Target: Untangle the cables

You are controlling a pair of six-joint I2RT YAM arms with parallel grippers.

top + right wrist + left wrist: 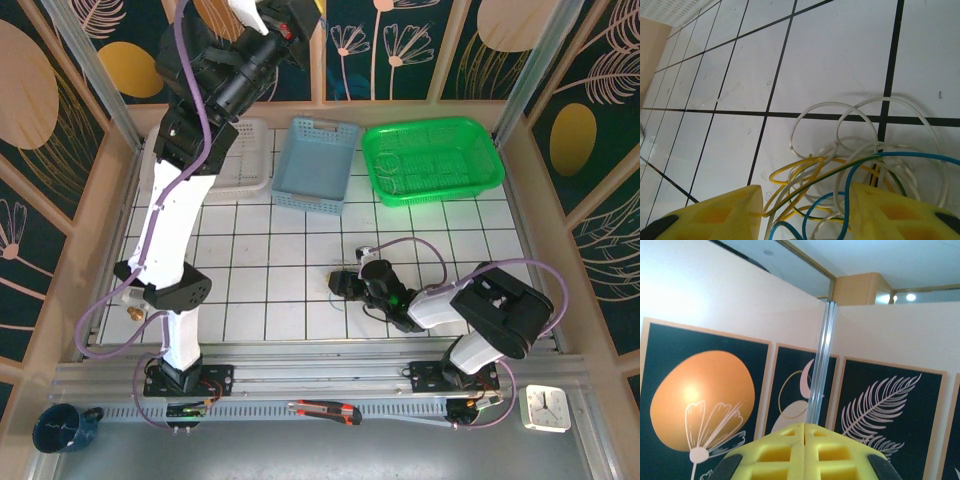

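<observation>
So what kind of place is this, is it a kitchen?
Not a kitchen; it looks like a robot practice booth. A left arm and a right arm are bolted to a rail at the edge of a tiled table, with patterned panels walling it in.

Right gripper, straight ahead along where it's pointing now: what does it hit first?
Probably the tangle of thin white, yellow and blue cables on the white tiled tabletop. The right gripper has its jaws open either side of the nearest loops, but depth is unclear.
</observation>
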